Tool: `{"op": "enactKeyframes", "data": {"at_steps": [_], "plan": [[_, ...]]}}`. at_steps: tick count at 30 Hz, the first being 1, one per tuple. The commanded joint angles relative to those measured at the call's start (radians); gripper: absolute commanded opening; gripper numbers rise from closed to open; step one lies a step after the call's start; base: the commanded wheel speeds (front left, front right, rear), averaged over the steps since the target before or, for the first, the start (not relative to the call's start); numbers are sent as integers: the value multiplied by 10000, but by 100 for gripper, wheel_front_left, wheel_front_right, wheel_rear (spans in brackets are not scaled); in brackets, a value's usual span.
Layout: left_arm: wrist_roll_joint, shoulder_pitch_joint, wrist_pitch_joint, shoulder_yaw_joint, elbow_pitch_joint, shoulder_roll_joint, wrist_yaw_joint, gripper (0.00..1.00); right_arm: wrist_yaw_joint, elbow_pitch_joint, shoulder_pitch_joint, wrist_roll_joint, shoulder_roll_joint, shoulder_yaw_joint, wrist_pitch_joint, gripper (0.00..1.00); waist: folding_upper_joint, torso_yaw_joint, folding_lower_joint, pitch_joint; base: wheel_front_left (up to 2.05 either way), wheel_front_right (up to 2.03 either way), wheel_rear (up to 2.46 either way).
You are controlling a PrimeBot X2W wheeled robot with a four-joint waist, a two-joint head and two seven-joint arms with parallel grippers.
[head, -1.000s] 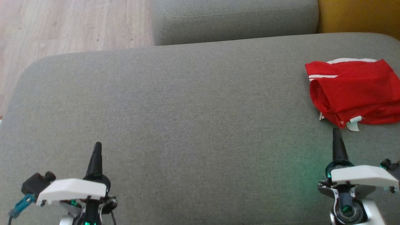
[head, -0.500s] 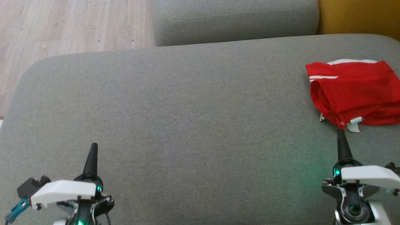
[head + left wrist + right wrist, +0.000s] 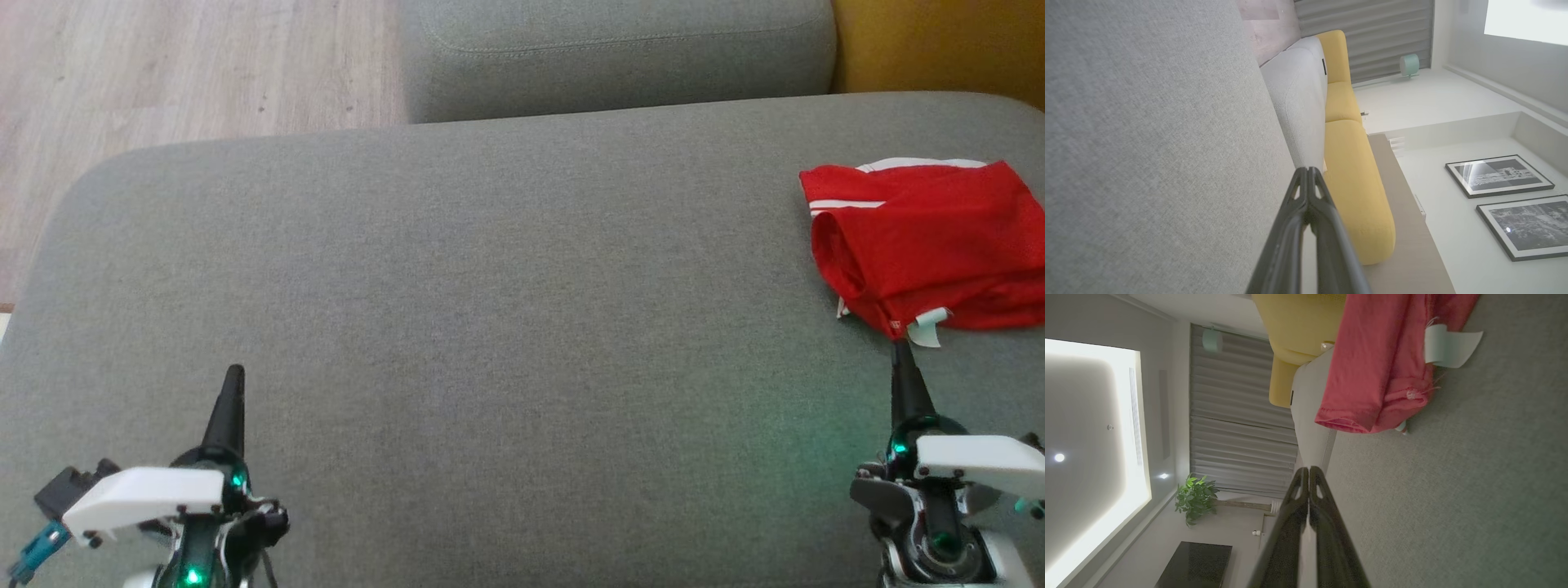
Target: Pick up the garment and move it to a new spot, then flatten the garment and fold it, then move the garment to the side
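Coarse-woven grey cushion bears a folded red garment, white-striped.

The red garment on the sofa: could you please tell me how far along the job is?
Done, apparently: the garment lies folded at the right side of the grey sofa seat. In hand: nothing; the left gripper and right gripper are shut and empty, the right one just short of the garment. Left: seemingly nothing.

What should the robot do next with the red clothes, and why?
Probably just draw the right end effector back from the red garment. It already looks folded at the right side of the grey cushion, and both end effectors are shut and empty, the left end effector far off.
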State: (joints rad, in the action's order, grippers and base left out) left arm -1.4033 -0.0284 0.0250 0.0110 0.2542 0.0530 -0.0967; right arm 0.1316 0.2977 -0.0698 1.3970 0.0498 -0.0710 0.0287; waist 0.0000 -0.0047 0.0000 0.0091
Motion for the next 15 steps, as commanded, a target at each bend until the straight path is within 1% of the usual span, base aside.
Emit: {"op": "enactKeyframes", "data": {"at_steps": [1, 15], "plan": [[-331, -592, 101, 344, -277, 170, -94, 0, -8, -443, -364, 352, 168, 102, 129, 0, 0, 4, 0, -5, 0, 0, 0], [-1695, -718, 494, 631, -154, 170, -266, 0, -9, -512, -362, 1709, 162, -121, 512, 0, 0, 34, 0, -43, 0, 0, 0]]}}
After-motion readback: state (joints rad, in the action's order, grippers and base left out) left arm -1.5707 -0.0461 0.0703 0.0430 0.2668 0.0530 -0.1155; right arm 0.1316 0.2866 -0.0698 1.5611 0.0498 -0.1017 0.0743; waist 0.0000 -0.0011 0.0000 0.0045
